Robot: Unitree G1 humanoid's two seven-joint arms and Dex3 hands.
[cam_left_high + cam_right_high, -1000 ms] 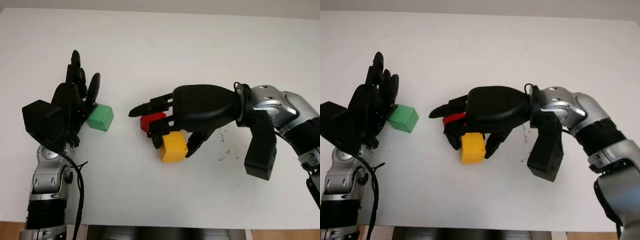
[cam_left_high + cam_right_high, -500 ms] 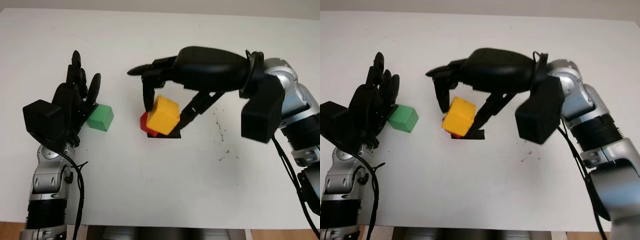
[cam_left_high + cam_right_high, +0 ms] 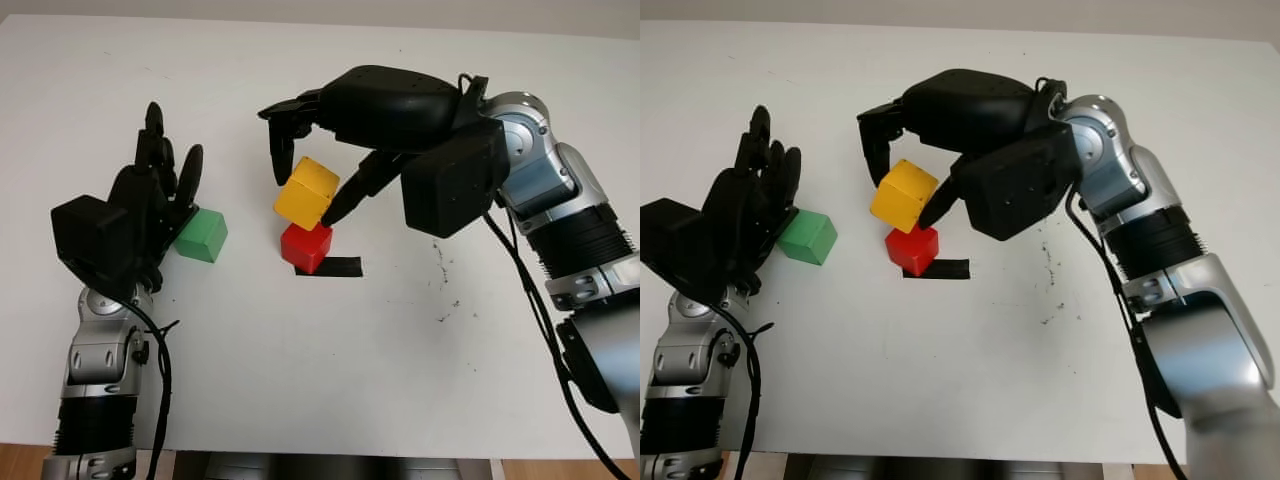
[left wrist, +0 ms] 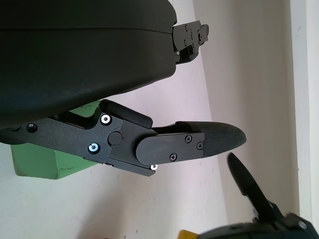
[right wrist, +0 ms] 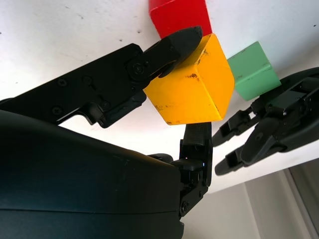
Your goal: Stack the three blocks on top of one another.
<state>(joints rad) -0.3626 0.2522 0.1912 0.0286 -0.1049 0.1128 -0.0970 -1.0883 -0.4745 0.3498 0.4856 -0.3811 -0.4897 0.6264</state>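
Note:
My right hand (image 3: 305,185) is shut on the yellow block (image 3: 306,193), pinched tilted between its fingers and held in the air just above and slightly left of the red block (image 3: 306,246), which sits on the white table (image 3: 400,380). The wrist view shows the same yellow block (image 5: 192,87) with the red block (image 5: 178,15) behind it. The green block (image 3: 202,235) lies on the table at the left, right beside my open left hand (image 3: 160,190), whose fingers stand next to it.
A short strip of black tape (image 3: 335,267) marks the table under the red block and out to its right. A few dark smudges (image 3: 440,265) speckle the table to the right.
My right hand lifted the yellow block off the table and carried it up and left to above the red block. The left hand and green block stayed put.

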